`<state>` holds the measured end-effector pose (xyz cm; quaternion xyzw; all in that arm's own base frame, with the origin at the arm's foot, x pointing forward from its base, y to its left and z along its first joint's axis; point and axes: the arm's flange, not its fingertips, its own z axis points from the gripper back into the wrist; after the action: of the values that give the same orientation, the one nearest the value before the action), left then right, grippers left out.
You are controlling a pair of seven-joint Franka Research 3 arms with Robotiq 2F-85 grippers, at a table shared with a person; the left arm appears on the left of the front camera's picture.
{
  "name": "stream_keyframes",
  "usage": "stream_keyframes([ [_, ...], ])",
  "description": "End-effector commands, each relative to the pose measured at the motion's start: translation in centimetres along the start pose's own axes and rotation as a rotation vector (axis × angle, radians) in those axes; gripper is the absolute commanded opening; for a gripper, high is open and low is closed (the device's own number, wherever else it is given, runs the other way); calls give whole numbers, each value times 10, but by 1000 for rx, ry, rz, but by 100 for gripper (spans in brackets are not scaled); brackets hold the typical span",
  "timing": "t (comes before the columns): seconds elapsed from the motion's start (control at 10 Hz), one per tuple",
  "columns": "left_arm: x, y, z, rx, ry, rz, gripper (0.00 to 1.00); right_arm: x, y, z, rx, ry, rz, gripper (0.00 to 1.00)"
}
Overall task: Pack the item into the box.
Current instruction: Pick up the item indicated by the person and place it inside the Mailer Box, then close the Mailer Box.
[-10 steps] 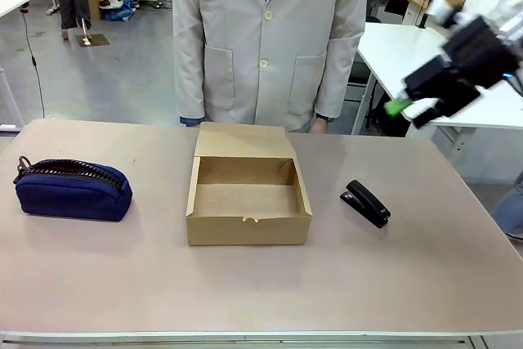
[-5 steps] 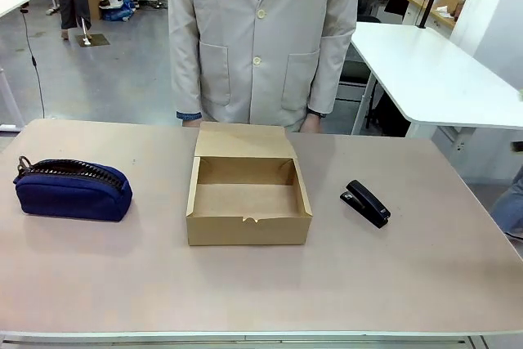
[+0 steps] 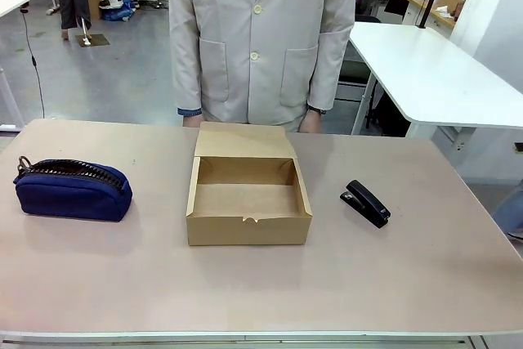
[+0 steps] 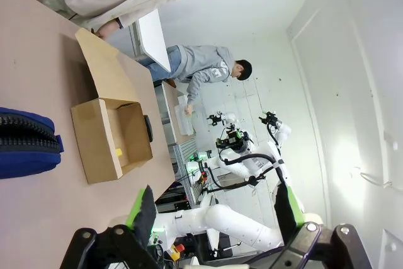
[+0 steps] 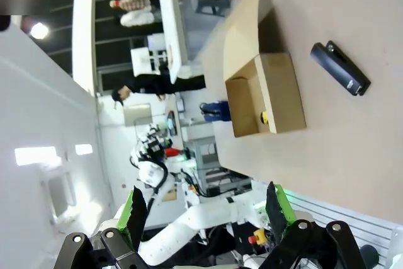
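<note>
Clearly, the small yellow item (image 4: 118, 152) lies in the brown box (image 3: 248, 231); left pincer (image 4: 214, 203) and right pincer (image 5: 204, 201) gape empty.

left tool (image 4: 215, 211), right tool (image 5: 206, 211): blk frames, green pads (image 4: 141, 209), round screws.

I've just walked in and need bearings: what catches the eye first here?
An open cardboard box sits mid-table with a small yellow stick inside. A navy pouch lies to its left, a black stapler to its right, and a person in a pale coat stands behind.
</note>
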<state>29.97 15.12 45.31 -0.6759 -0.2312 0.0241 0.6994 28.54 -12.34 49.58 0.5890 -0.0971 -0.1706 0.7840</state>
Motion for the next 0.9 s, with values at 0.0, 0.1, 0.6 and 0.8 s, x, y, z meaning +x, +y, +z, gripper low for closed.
stream_keyframes([
  [0.0,1,-3,-1,-26,-10,-20,100,-3,3,8,-1,-1,32,100],
  [0.1,1,-3,-1,-26,-10,-20,100,-3,3,8,-1,-1,32,100],
  [0.6,1,-3,-1,-26,-10,-20,100,-3,3,8,-1,-1,32,100],
  [0.8,1,-3,-1,-26,-10,-20,100,-3,3,8,-1,-1,32,100],
])
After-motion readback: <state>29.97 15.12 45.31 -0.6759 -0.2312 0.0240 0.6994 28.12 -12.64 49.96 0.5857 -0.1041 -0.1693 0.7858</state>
